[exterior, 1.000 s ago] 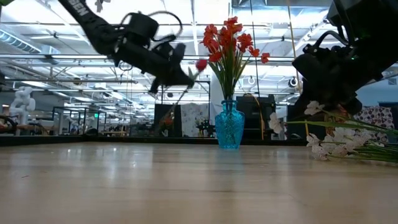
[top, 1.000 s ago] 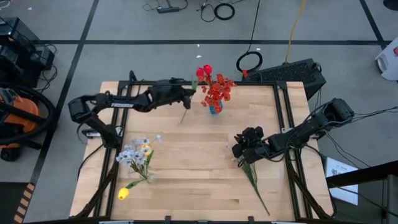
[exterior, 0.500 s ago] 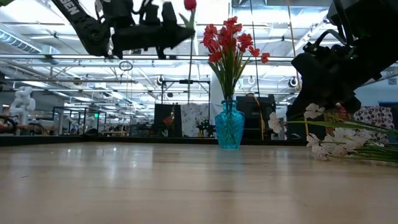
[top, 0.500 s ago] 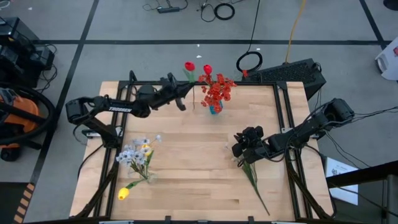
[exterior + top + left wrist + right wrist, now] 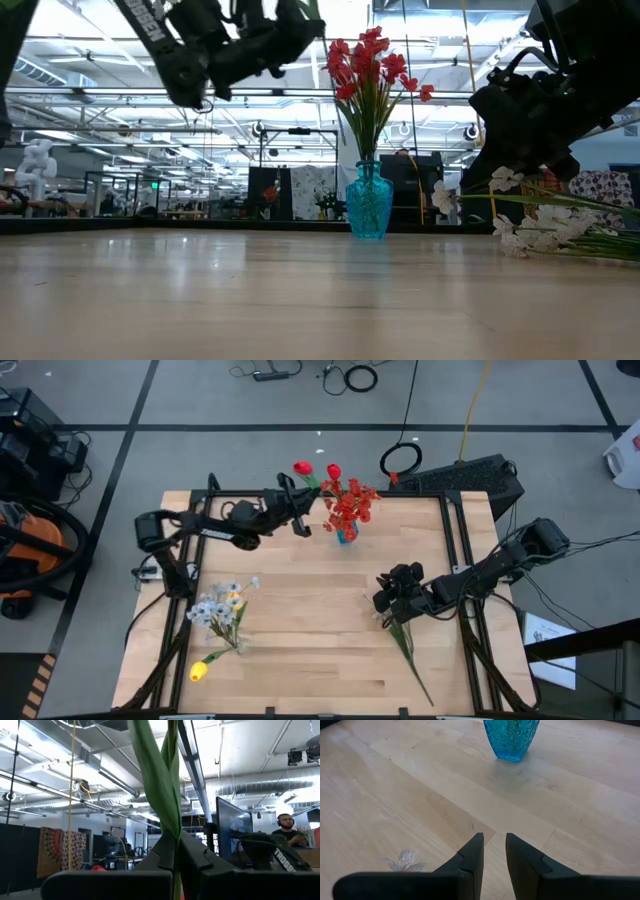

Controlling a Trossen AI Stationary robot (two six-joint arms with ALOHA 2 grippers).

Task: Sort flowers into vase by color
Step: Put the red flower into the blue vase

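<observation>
My left gripper [image 5: 299, 515] is up in the air just left of the teal vase [image 5: 346, 536], shut on a red-bud flower whose bud [image 5: 303, 468] stands above it. The vase stands near the table's far edge, with red sprays [image 5: 370, 60] and a red bud [image 5: 333, 472] in it. My right gripper [image 5: 384, 600] hovers low over the table's right half. Its fingers are slightly apart and hold nothing. A long green stem [image 5: 411, 652] lies on the table by it, its white blossoms [image 5: 535, 230] beside the arm. No clear glass vase shows. My left gripper pinches the flower's green stem [image 5: 172, 827] between its two fingers, where a long leaf lies along the stem. The fingers come tipped upward from the table's left and lie across the stem. The flower is lifted clear and stands upright, bud uppermost.
A bunch of pale blossoms [image 5: 218, 605] and a yellow bud [image 5: 199, 671] lie on the table's near left. Bare wood [image 5: 300, 630] spreads across the middle. Dark frame rails run along both sides. A black box [image 5: 480, 475] sits beyond the far right corner. A person [image 5: 291, 829] sits in the room behind.
My left gripper has risen and tipped its fingers upward, shifting slightly toward the vase. The red-bud flower has swung from slanting, with its lower stem toward the table, to upright and high above it. The right arm has kept still.
</observation>
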